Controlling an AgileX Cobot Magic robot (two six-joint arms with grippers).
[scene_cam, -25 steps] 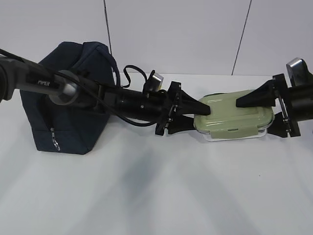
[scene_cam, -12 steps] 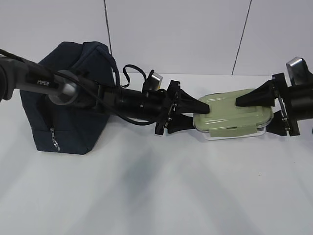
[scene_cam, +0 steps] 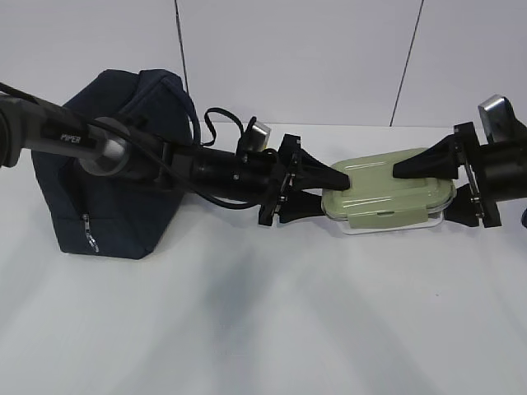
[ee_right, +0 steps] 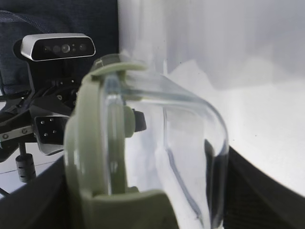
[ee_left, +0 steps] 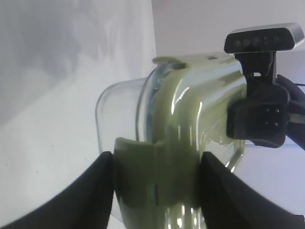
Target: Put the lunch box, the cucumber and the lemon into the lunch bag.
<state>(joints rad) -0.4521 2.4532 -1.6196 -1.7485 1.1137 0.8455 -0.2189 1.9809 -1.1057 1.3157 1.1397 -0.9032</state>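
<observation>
Sage green, navy, black and white.
Lunch box (scene_cam: 387, 191): sage-green lid over clear, colourless walls, plain. Left of lunch box, dark navy lunch bag (scene_cam: 115, 177), unpatterned, with black loop handle and small silver zipper pull. Either side of lunch box, matte black left pincer (scene_cam: 325, 193) and right pincer (scene_cam: 428, 185), silver-grey wrist cameras above. Beneath lunch box, plain white surface (scene_cam: 263, 329), pale grey shadows.

**Lunch box and lunch bag**

The lunch box (scene_cam: 389, 190), a flat clear container with rounded corners and a sage-green clip lid, sits lid-up and slightly tilted, to the right of the lunch bag (scene_cam: 115, 164) and apart from it. The lunch bag is a boxy dark navy fabric bag standing upright, a zipper pull low on its front.
</observation>
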